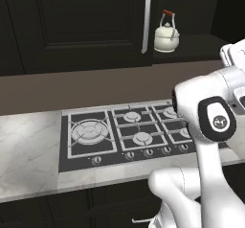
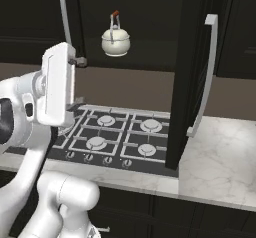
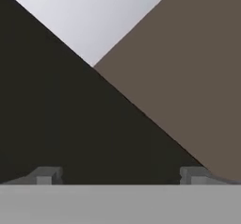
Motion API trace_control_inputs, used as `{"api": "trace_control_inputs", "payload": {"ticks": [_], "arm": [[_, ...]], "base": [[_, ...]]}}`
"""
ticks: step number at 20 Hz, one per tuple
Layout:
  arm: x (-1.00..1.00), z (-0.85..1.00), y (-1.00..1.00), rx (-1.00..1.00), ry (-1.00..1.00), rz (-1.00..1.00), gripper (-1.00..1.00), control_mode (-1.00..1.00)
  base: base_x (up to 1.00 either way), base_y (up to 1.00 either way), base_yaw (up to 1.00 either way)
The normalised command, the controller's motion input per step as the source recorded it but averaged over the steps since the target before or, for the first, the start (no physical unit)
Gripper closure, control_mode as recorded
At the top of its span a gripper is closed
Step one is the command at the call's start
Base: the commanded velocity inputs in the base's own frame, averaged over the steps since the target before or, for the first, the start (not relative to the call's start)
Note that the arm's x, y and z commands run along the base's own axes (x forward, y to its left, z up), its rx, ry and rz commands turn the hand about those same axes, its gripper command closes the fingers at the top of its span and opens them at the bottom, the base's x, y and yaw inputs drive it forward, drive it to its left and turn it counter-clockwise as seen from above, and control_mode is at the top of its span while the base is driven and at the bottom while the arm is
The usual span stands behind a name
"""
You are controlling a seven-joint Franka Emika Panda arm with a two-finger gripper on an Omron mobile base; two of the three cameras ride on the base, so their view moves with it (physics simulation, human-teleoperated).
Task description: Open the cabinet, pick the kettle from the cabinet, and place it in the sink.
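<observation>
Cabinet point(image 2: 192, 82) door open; kettle point(image 2: 115, 40) sits inside at twelve o'clock. Pincer point(image 3: 117, 176), fingertips apart and empty, must next reach it.

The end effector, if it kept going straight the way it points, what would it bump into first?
Probably the dark cabinet front. In the hand view the open end effector faces that dark surface between its fingertips, with brown wall off to one side. Depth is unclear.

arm point(image 1: 210, 174): glossy white rounded links | joint cap point(image 1: 217, 120): black, small white mark | hand point(image 2: 57, 84): flat white block
</observation>
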Motion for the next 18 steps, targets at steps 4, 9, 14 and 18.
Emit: {"api": "trace_control_inputs", "payload": {"ticks": [4, 9, 14, 18], "arm": [[-0.08, 0.21, 0.56, -0.25, 0.33, 0.17, -1.0, -1.0], [-0.08, 0.18, 0.55, -0.26, 0.35, 0.17, -1.0, -1.0], [-0.02, 0.18, 0.55, -0.26, 0.43, 0.18, -1.0, -1.0], [0.0, 0.15, 0.43, -0.14, 0.46, 0.22, -1.0, -1.0]], "base": [[0.0, 0.0, 0.0], [0.0, 0.0, 0.0], [0.0, 0.0, 0.0], [0.0, 0.0, 0.0]]}}
